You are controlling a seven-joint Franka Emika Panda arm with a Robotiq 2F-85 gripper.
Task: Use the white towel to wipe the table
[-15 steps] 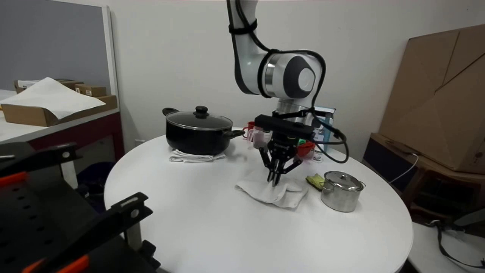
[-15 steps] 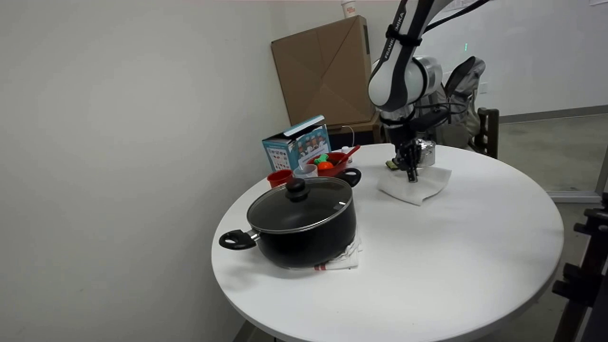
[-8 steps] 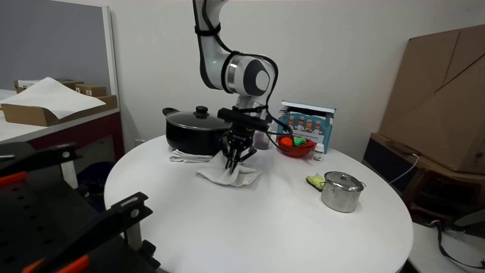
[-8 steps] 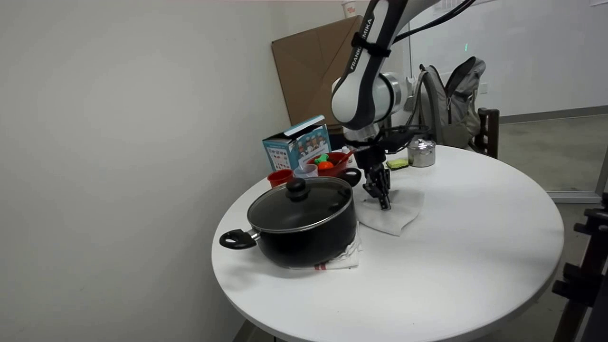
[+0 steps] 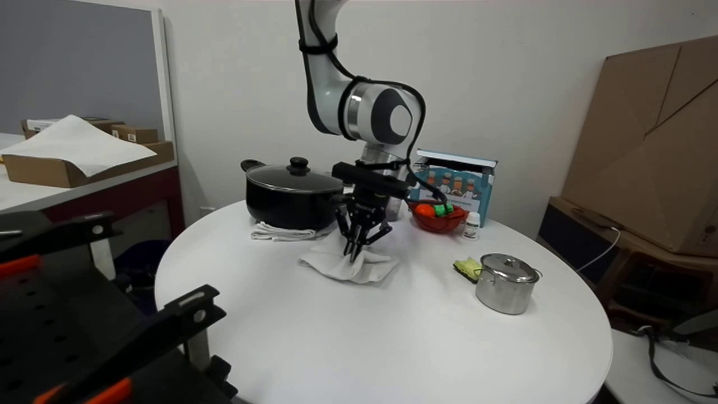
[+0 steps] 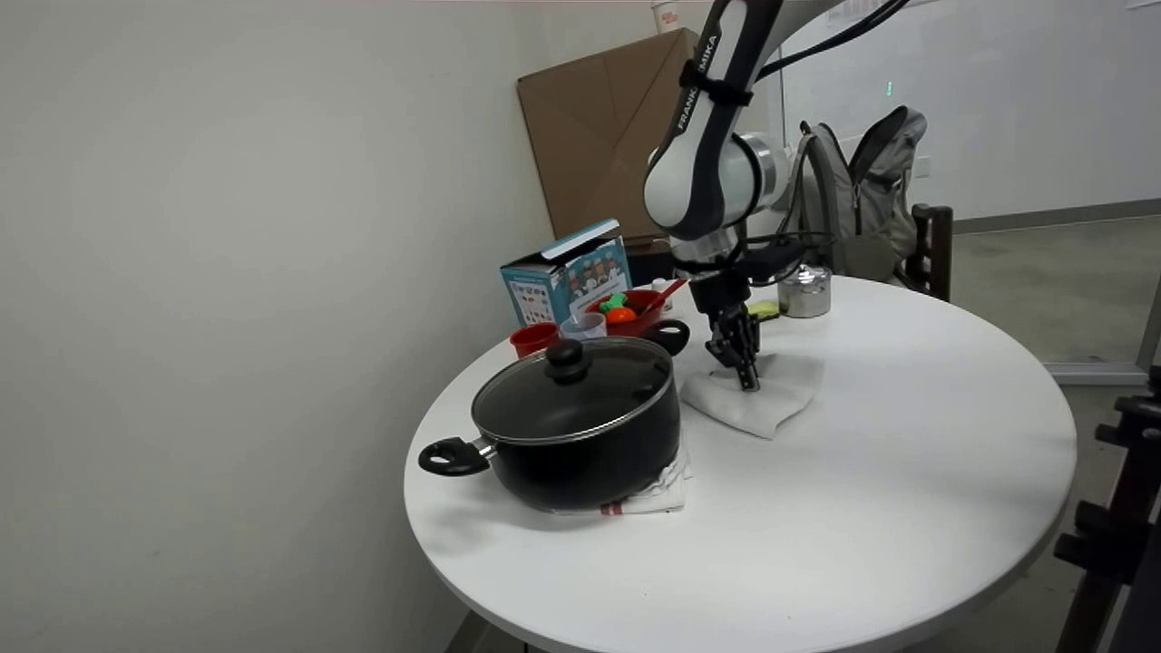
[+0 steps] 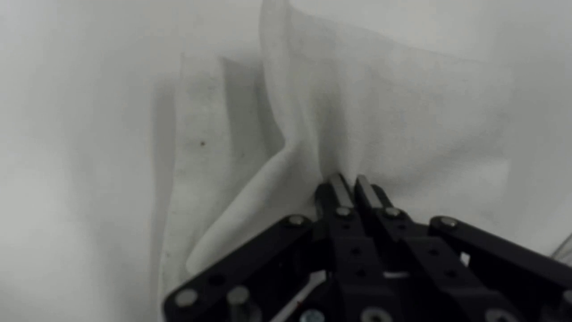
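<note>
Where jaws meet, white towel [image 7: 380, 116] pinched between, table [image 5: 426, 348] beneath

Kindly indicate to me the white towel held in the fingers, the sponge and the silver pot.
White towel [image 7: 333, 123], in the wrist view: its gathered middle.
Sponge [image 5: 466, 267], in an exterior view: its yellow-green side.
Silver pot [image 5: 505, 292], in an exterior view: its side wall.

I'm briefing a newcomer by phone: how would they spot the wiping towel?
On the round white table stands a big black two-handled pot. Near it, the wiping towel lies spread out and rumpled. Unlike the folded cloth under the pot, it is pinched in the robot's gripper.
</note>
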